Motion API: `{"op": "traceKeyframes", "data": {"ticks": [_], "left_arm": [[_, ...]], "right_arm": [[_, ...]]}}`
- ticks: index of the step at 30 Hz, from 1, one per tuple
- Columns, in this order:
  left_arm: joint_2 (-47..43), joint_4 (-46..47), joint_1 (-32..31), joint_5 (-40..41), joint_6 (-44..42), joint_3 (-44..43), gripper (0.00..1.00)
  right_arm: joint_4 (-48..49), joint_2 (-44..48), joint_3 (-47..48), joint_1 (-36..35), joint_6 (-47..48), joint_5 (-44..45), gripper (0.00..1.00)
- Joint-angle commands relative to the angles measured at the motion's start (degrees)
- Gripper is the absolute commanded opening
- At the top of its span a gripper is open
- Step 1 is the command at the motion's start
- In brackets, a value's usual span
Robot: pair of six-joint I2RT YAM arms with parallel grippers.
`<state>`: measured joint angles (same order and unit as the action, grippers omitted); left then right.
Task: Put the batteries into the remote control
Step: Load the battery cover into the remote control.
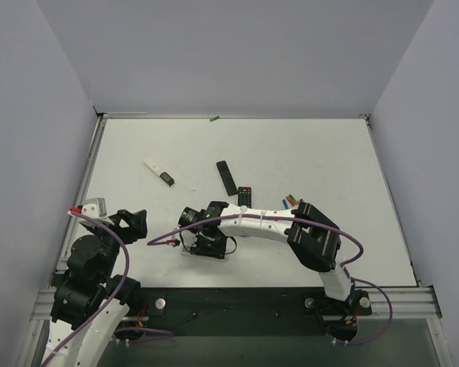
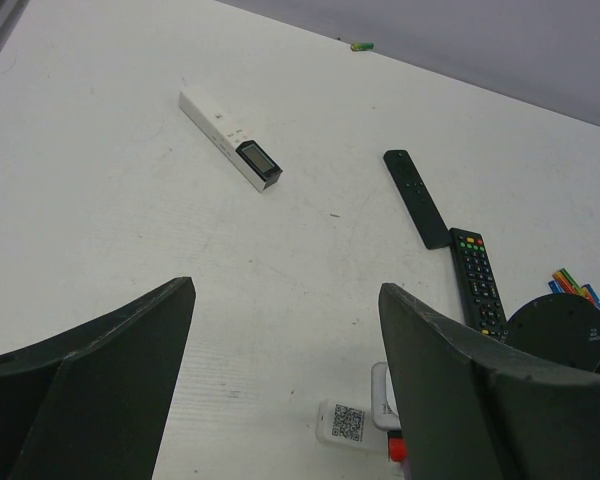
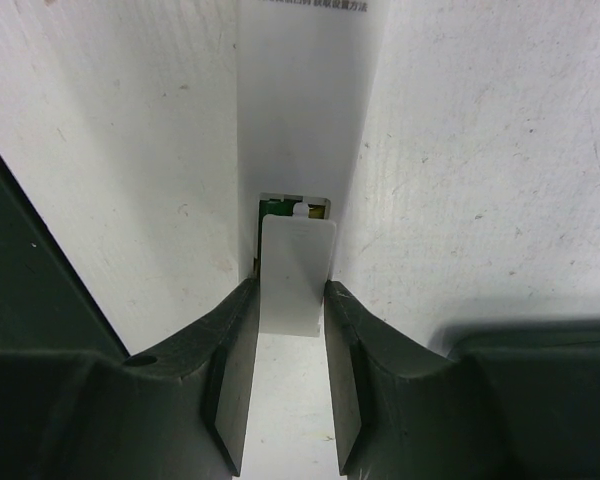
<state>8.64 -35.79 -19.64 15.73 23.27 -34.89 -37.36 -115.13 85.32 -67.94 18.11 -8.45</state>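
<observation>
Over the white remote (image 3: 305, 100), which lies back up, my right gripper (image 3: 292, 290) is closed down onto the small white battery cover (image 3: 298, 260), one finger on each long edge. At the cover's far edge a sliver of the open bay (image 3: 292, 206) shows green inside, so I judge the step in hand is drawing the cover off.

To do it well, I would pull straight along the remote's length, keep low, and grip only the cover, not the body beneath it. Nothing braces the remote, so it may slide along with the pull. My left gripper (image 2: 285, 290) hangs to the left of the remote with its fingers spread wide and nothing between them, so it could press the body down.

The batteries (image 1: 292, 200) sit in a small coloured cluster to the right of the remote and a little beyond it. The right arm partly hides them and I cannot count them.

Counted:
- one white remote
- one cover
- two black remotes beyond it, a slim plain one (image 1: 226, 177) and one with coloured buttons (image 1: 245, 196)
- one white strip with a dark end (image 1: 159, 172), beyond and to the left
- one lone green cell (image 1: 213, 118), far beyond
</observation>
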Motion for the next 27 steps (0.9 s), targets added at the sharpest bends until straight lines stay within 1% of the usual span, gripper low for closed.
{"op": "traceKeyframes", "data": {"ticks": [1,16,19,27], "left_arm": [[0.32,3.36,0.48,-0.78,-0.86,-0.79,0.85],[0.32,3.18,0.48,-0.78,-0.77,-0.79,0.85],[0.14,3.27,0.39,-0.78,-0.77,-0.79,0.85],[0.15,3.18,0.48,-0.78,-0.77,-0.70,0.85]], "right_arm": [[-3.42,1.14,0.99,-0.44,0.61,-1.48,0.28],[-3.59,0.61,1.60,-0.70,0.70,-1.40,0.28],[-3.59,0.35,1.69,-0.53,0.70,-0.96,0.31],[-3.42,0.61,2.22,-0.61,0.70,-0.69,0.32]]}}
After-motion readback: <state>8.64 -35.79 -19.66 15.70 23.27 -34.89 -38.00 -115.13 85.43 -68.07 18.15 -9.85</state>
